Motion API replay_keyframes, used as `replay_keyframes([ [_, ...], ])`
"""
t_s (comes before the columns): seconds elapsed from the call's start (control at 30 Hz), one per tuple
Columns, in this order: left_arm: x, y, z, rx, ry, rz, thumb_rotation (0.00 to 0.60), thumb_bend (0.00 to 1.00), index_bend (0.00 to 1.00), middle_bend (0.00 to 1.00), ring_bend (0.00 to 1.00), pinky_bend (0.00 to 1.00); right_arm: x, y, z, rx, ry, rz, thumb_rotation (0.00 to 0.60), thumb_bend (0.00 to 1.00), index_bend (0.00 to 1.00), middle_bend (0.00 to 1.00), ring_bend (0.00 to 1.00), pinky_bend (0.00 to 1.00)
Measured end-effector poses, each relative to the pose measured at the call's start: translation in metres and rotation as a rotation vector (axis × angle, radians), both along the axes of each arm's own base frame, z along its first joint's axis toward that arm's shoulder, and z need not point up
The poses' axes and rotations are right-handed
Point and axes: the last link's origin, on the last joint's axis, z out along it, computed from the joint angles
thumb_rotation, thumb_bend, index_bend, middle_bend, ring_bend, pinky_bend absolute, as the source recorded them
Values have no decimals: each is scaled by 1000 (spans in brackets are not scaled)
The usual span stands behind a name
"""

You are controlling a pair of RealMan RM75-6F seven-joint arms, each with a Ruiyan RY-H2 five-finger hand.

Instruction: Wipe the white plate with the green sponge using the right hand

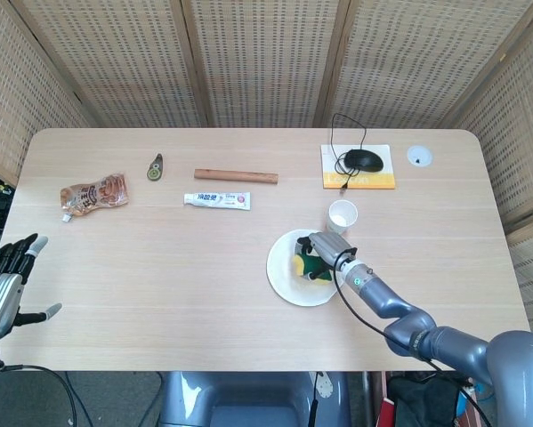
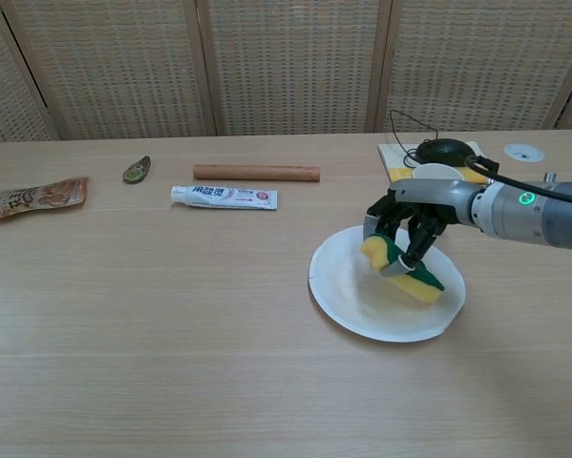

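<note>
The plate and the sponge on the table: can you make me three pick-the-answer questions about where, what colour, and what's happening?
1. Where is the white paper cup?
A. beside the plate's far edge
B. by the snack pouch
C. on the mouse pad

2. What colours is the sponge?
A. red and white
B. green and yellow
C. blue

3. What is the right robot hand doing?
A. resting empty
B. holding the toothpaste
C. holding the sponge over the white plate

Answers: 1 A, the cup stands just behind the plate. 2 B, both colours show. 3 C, its fingers wrap the sponge.
</note>
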Motion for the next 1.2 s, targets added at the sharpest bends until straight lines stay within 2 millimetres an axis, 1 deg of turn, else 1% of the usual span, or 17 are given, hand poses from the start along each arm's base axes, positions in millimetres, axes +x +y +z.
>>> replay_keyframes([
  [0.23,0,0,-1,-6,1,2,600,0,0,0,0,0,-13,2,-4,7,10,-16,600,213,473,506,379,569],
  [0.57,1,-1,-2,-16,-1,-2,600,0,0,0,0,0,-21,4,-7,17,4,-27,600,218,475,507,379,569],
  [0.67,2,-2,-2,-19,-7,-5,600,0,0,0,0,0,-19,3,-2,3,-13,-18,600,219,475,507,379,569],
  [0.77,3,-3,-1,-19,-14,-13,600,0,0,0,0,0,-12,3,6,-14,-40,2,600,219,476,508,379,569],
  [0.93,4,-6,2,-20,-28,-22,600,0,0,0,0,0,-3,1,32,-69,-75,43,600,219,478,509,379,569],
  [1.0,4,-7,2,-22,-31,-29,600,0,0,0,0,0,-5,1,38,-83,-72,31,600,219,478,509,379,569],
  [1.07,5,-9,3,-24,-34,-33,600,0,0,0,0,0,-10,1,39,-88,-66,8,600,219,478,509,379,569],
  [1.2,5,-10,3,-25,-35,-34,600,0,0,0,0,0,-23,4,32,-78,-44,-36,600,219,478,510,379,569],
])
